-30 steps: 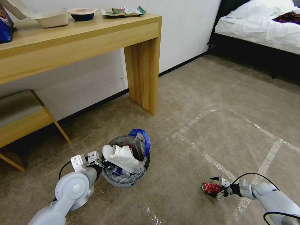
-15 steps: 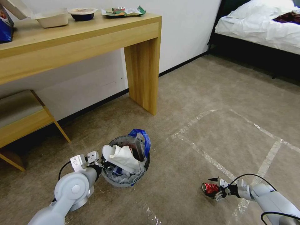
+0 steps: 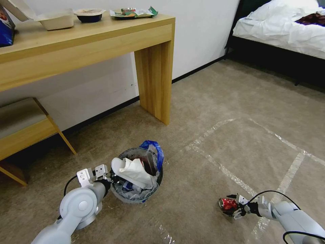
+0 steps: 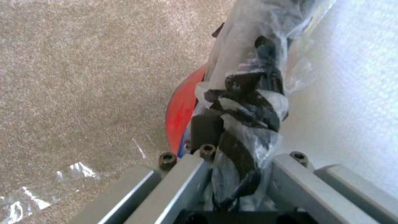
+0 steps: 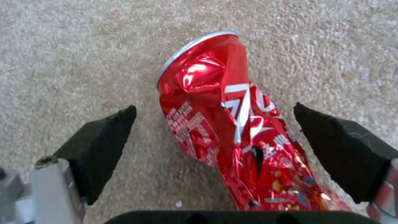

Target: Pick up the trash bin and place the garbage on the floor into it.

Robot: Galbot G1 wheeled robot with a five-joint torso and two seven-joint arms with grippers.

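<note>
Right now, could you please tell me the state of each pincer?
Left pincer: shut on the trash bin's bagged rim.
Right pincer: open around the crushed can on the carpet, not gripping.

The bin's (image 3: pixel 126 197) red wall is almost wholly hidden in the head view by its crumpled plastic liner and the rubbish heaped inside; in the left wrist view only a red sliver (image 4: pixel 182 112) shows beside the bunched bag. The left hand (image 3: pixel 109 177) meets the rim behind its own wrist block, so its fingertips cannot be made out there. The print on the bag is too crumpled to read. The crushed can (image 5: pixel 232 130) runs under the right hand's palm, its lower end hidden; its small white lettering is too fine to read. The bed (image 3: pixel 281 30), the bench (image 3: pixel 84 37) and the desk (image 3: pixel 20 125) are cut by the picture's edges.
</note>
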